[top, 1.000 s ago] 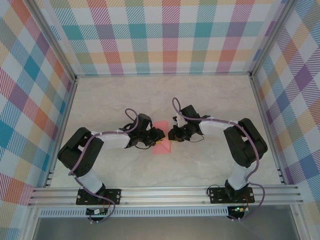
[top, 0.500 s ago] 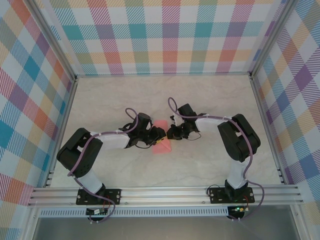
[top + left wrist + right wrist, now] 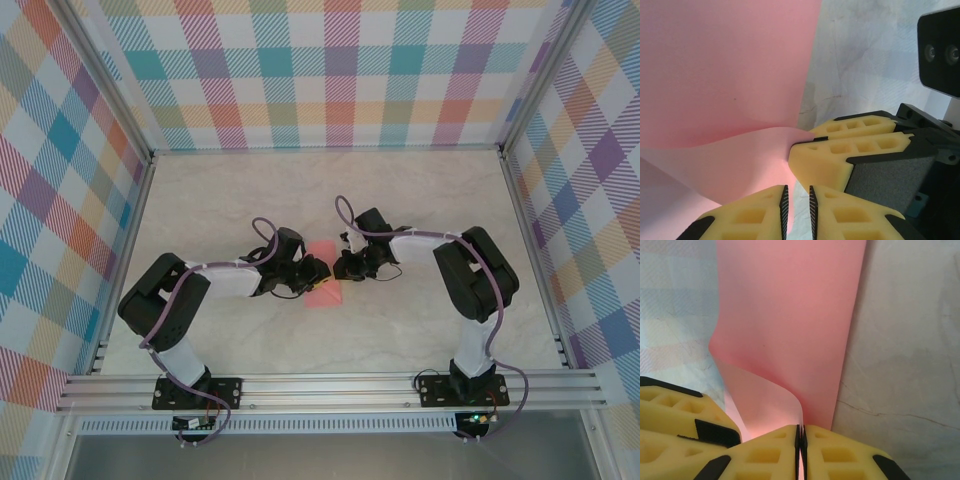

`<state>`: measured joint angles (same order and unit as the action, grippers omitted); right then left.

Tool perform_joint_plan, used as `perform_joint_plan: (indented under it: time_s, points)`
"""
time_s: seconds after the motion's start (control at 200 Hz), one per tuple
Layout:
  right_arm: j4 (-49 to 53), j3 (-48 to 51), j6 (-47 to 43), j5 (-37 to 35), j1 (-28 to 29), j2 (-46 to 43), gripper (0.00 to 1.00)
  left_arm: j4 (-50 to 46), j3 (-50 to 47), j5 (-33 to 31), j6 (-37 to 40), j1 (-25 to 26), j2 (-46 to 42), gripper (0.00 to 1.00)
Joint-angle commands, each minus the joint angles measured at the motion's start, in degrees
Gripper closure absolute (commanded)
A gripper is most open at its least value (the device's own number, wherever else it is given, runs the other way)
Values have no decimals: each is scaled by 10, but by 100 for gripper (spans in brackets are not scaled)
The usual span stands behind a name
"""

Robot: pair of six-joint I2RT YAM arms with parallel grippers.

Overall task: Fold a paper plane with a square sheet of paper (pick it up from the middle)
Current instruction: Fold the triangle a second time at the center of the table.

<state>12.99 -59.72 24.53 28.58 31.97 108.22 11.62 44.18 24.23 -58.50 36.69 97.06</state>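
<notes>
Pinching tight with the right claw [image 3: 800, 450] on the curled-up edge of the thin salmon-pink square sheet of paper [image 3: 790, 315], left claw [image 3: 797, 210] a sliver apart around that raised edge alongside, rest lying flat mid pale marbled surface [image 3: 910, 340].

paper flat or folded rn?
Partly folded: one flap of the paper curls up off the flat part, pinched in the right gripper.

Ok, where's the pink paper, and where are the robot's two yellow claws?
Thin salmon-pink paper sheet [image 3: 790, 315], right wrist view, its flat middle.
Yellow-fingered left gripper [image 3: 798, 196], left wrist view, between its fingertips.
Yellow-fingered right gripper [image 3: 801, 430], right wrist view, between its fingertips.
</notes>
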Motion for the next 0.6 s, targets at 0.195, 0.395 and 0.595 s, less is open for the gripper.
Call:
perform_joint_plan:
  time_s: [0.195,0.395,0.595]
  points:
    - [17,-28,-8,3,2,20,88,-27,10,-19,15,5,20,81]
    - [20,-29,-5,1,2,24,88,-32,13,-22,16,5,28,83]
    - [22,-32,-5,3,2,26,86,-43,14,-30,21,5,25,83]
